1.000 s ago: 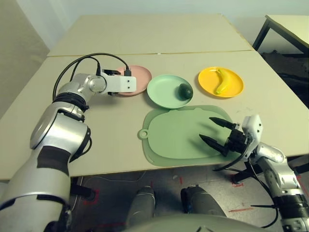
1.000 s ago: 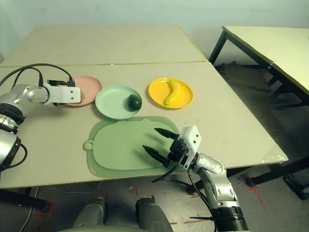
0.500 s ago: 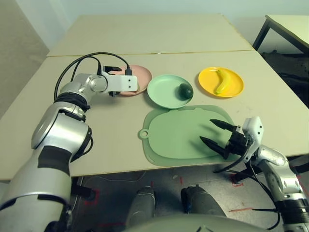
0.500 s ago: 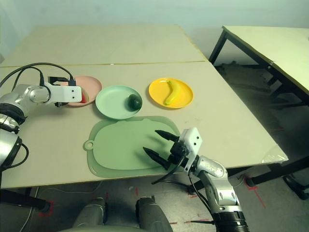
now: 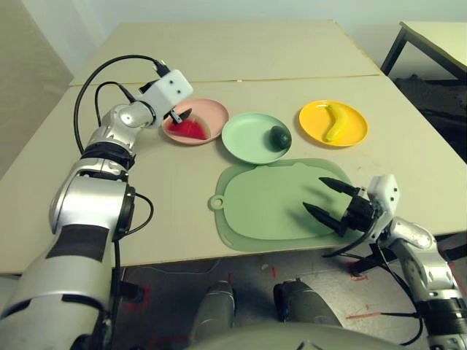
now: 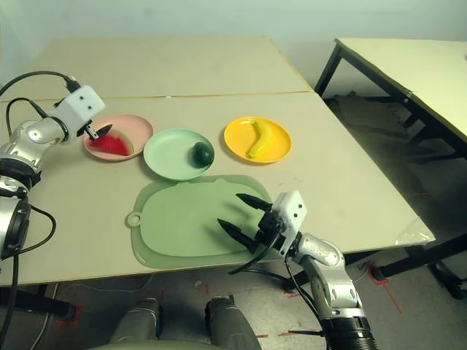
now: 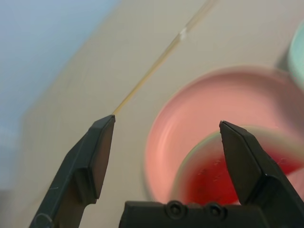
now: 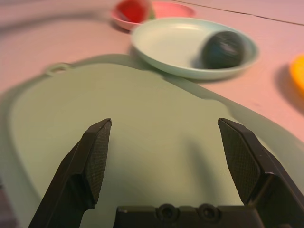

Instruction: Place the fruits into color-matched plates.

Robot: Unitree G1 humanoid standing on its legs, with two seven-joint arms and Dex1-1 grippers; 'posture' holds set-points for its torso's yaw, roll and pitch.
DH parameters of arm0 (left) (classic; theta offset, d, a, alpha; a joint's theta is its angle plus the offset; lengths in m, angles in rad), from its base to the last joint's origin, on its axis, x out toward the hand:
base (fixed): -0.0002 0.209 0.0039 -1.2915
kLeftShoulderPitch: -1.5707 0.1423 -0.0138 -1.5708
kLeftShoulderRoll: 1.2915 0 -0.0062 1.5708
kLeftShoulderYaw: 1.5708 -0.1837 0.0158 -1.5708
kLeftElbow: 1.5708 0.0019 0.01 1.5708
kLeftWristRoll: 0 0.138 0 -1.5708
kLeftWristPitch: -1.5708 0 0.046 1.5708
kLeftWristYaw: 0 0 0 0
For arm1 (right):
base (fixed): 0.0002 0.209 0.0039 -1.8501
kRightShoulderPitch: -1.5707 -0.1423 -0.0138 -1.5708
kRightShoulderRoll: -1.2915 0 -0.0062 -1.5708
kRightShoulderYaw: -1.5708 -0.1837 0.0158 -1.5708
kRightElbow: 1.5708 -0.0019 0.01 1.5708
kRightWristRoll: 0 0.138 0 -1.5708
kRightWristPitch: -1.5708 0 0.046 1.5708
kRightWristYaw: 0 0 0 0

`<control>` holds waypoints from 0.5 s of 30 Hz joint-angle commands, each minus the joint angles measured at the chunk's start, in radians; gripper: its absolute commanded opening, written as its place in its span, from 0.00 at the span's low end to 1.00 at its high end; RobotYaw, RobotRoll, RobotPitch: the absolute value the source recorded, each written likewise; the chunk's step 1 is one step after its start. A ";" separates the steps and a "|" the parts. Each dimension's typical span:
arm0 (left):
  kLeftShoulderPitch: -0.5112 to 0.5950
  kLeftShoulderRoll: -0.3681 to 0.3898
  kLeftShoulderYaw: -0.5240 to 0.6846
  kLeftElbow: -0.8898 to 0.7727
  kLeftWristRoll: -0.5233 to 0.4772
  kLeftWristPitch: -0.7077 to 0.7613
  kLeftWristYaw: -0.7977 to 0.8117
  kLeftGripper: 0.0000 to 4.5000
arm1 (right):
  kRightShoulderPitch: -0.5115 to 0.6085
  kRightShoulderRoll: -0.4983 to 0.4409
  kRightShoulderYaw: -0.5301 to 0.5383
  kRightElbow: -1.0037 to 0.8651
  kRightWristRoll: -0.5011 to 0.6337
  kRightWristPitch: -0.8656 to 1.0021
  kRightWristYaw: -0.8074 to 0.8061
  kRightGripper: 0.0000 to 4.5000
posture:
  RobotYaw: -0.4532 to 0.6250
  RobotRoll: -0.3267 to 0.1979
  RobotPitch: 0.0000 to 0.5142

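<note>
- Left eye view: left gripper [image 5: 179, 114] has lifted off the pink plate [image 5: 213, 111] since a second ago; fingers apart, nothing held. Wedge [image 5: 188, 128], hidden under the gripper before, now lies bare in the pink plate. Reads as just released, so the last fruit looks placed.
- Same view, landmark = mat [image 5: 270, 204]: green plate [image 5: 248, 138] just beyond the mat's far edge, avocado [image 5: 279, 135] in it on the banana side. Yellow plate [image 5: 353, 130] beyond the mat's far right corner, banana [image 5: 335, 121] in it. Pink plate beyond the mat's far left corner.
- Right gripper [image 5: 328, 200] hovers over the mat's near right part, fingers wide apart, empty; no real change from earlier.
- Right eye view: same layout. Wedge in pink, avocado in green, banana in yellow, all colour-matched. Judgement: task looks done, arms only need to pull back.
- Left wrist view: two fingers [image 7: 92, 161] spread, wedge [image 7: 223, 175] and pink plate [image 7: 209, 104] seen between them, not touched.
- Right wrist view: fingers [image 8: 90, 161] spread over the mat [image 8: 142, 137]; beyond the mat, green plate [image 8: 166, 47] with avocado [image 8: 224, 49], and further off the pink plate [image 8: 175, 9] with the wedge.
- Count: three plates, three fruits, one per plate; one mat; two grippers; table [image 5: 219, 51] with a second one butted behind it.
</note>
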 commanded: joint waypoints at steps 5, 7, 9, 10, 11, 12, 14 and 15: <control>0.661 -0.100 0.299 -0.925 -0.473 0.498 0.006 0.99 | -0.020 0.018 -0.133 0.139 -0.032 -0.156 -0.135 1.00 | 0.48 0.62 0.23; 0.817 -0.184 0.355 -1.122 -0.585 0.631 0.090 0.99 | -0.025 0.045 -0.175 0.172 -0.036 -0.185 -0.210 1.00 | 0.50 0.62 0.24; 0.920 -0.243 0.366 -1.249 -0.621 0.677 0.141 0.99 | -0.023 0.065 -0.210 0.195 -0.046 -0.201 -0.280 1.00 | 0.52 0.62 0.24; 0.968 -0.276 0.361 -1.301 -0.625 0.680 0.166 0.99 | -0.019 0.068 -0.234 0.214 -0.051 -0.208 -0.319 1.00 | 0.52 0.62 0.24; 0.998 -0.299 0.358 -1.336 -0.629 0.685 0.186 0.99 | -0.017 0.070 -0.250 0.227 -0.056 -0.213 -0.346 1.00 | 0.52 0.62 0.25; 1.027 -0.321 0.346 -1.361 -0.615 0.678 0.206 0.99 | -0.007 0.061 -0.255 0.242 -0.067 -0.237 -0.349 1.00 | 0.52 0.62 0.25; 1.067 -0.348 0.315 -1.386 -0.582 0.661 0.226 0.99 | 0.014 0.051 -0.261 0.247 -0.059 -0.262 -0.334 1.00 | 0.51 0.62 0.25; 1.085 -0.353 0.297 -1.390 -0.559 0.653 0.231 0.99 | 0.027 0.045 -0.262 0.244 -0.055 -0.268 -0.323 1.00 | 0.51 0.62 0.25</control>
